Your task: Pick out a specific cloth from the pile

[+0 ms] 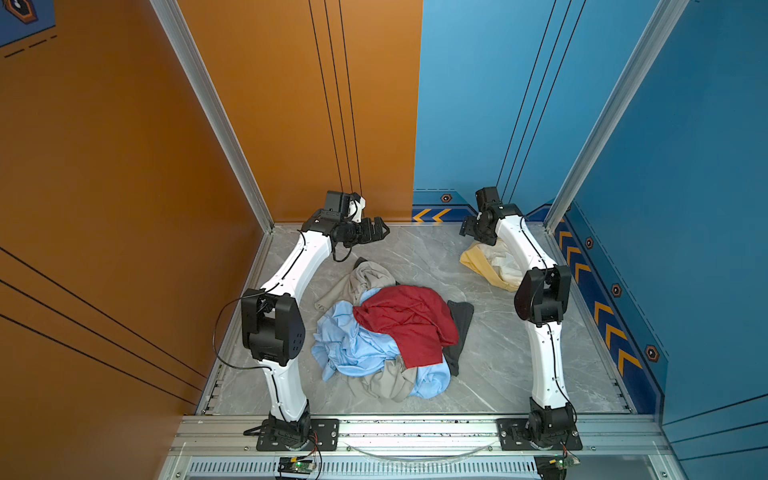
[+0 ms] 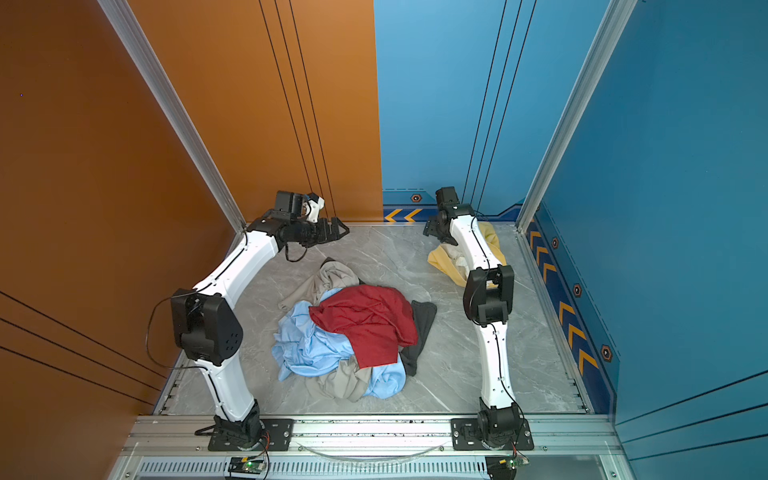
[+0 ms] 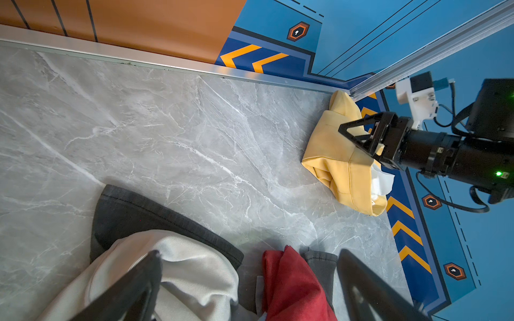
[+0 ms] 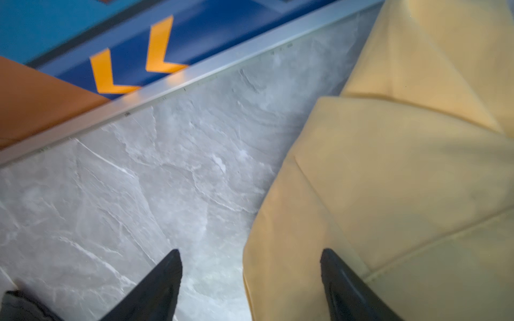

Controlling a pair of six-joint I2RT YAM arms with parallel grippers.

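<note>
Lying crumpled in the far right corner of the marble table (image 1: 498, 365), well apart from the pile (image 1: 374, 345), the cloth (image 1: 482, 266) is partly hidden in both top views by the right arm's white link (image 1: 521, 245). The right gripper (image 4: 250, 251) is seen spread wide and empty, one finger over the yellow edge. The left gripper (image 3: 250, 253) is likewise spread and empty, above a beige-grey garment (image 3: 194, 266) and the dark red cloth (image 3: 292, 283). The right gripper is not yet touching the fabric; the right wrist view is blurred.
</note>
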